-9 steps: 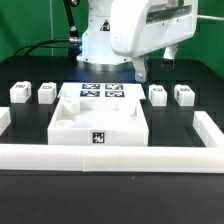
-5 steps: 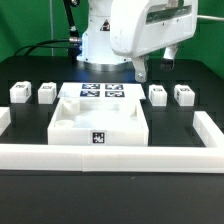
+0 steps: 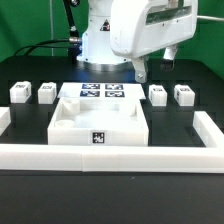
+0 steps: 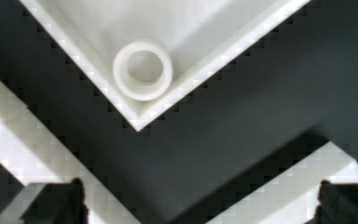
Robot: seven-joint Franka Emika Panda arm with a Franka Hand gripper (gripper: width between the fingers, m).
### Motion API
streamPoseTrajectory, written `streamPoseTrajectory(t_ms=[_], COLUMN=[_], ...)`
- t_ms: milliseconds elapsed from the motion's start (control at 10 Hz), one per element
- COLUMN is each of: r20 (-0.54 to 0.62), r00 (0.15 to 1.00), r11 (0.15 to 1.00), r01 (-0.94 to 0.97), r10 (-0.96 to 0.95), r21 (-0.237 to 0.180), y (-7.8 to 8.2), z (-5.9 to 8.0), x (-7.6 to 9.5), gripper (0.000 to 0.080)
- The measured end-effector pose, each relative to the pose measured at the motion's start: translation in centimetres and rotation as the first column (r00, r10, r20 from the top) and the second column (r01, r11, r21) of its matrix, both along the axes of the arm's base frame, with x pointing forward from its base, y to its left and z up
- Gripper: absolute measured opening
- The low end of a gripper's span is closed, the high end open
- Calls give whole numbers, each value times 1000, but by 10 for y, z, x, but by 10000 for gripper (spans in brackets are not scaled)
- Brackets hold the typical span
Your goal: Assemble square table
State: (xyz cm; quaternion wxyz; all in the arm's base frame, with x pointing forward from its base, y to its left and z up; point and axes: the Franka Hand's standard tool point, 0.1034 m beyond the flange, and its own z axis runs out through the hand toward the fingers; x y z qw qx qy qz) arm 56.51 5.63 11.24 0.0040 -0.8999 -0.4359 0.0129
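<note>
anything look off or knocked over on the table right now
Nothing stands out. The square tabletop sits straight inside the border wall, and the four leg blocks sit in neat pairs either side of the marker board, none tipped.

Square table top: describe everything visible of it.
The square table top is a white, plastic-looking tray with a raised rim, lying flat on the black table. A black-white tag sits on its wall facing the exterior camera. It lies between the marker board and the long white border wall; whether it touches either cannot be told. The wrist view shows one inner corner with a round ring socket. Nothing holds it.
</note>
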Motion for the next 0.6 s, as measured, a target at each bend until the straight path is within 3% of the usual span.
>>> streamPoseTrajectory(t_ms=[400, 600], r20=[5, 24], r00=[999, 979], r11=[999, 979], r01=[-44, -204], r10=[44, 204], r21=[2, 6], y=[-1, -15], z=[-4, -30], x=[-2, -49], gripper=[649, 649])
